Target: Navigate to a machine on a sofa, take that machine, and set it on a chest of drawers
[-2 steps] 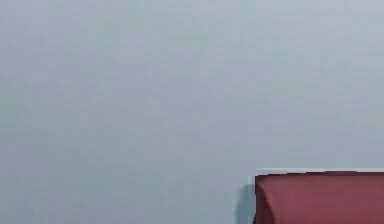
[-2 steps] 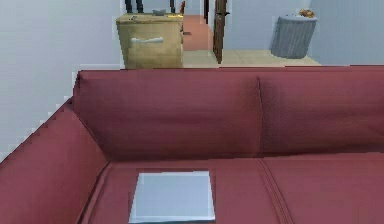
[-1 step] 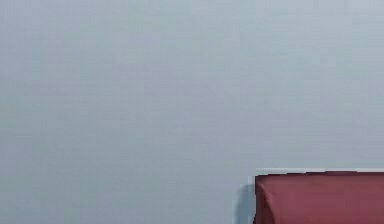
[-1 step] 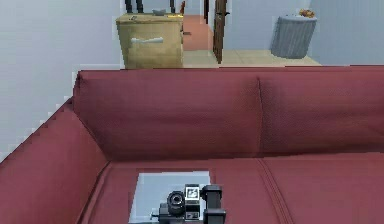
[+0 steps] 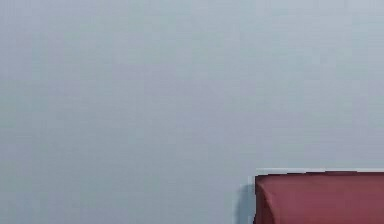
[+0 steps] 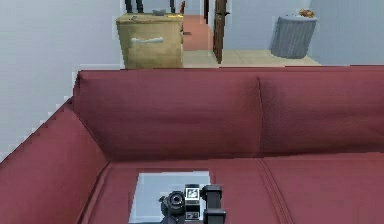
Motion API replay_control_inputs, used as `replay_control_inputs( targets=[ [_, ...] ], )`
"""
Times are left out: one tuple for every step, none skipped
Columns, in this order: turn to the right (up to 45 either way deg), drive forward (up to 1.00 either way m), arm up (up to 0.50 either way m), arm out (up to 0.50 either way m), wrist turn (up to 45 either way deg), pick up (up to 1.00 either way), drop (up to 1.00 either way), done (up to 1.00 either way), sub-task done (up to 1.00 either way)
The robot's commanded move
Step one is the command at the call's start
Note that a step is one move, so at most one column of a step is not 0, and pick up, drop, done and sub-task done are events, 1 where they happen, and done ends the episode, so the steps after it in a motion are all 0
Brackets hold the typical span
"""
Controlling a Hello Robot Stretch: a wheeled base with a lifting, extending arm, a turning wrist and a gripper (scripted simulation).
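On seat of red sofa (image 6: 200,110), toward left armrest, lies flat pale grey thing (image 6: 152,188). Gripper (image 6: 172,205) at its near edge, white marker squares just right of it. Cannot tell if gripper holds anything or touches grey thing. Far behind sofa: yellowish wooden box (image 6: 150,42), grey bin (image 6: 293,38) at right. Forward view: pale wall (image 5: 150,90), sofa corner low right.

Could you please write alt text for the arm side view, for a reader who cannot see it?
A dark red sofa has a flat pale grey slab lying on its seat, with the robot's gripper at the slab's near edge. Beyond the sofa's back stand a tan box and a grey bin.
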Motion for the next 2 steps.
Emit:
replay_control_inputs(
  targets=[
    [0.0,0.0,0.0,0.0,45.0,0.0,0.0,0.0,0.0],
    [0.0,0.0,0.0,0.0,45.0,0.0,0.0,0.0,0.0]
  ],
)
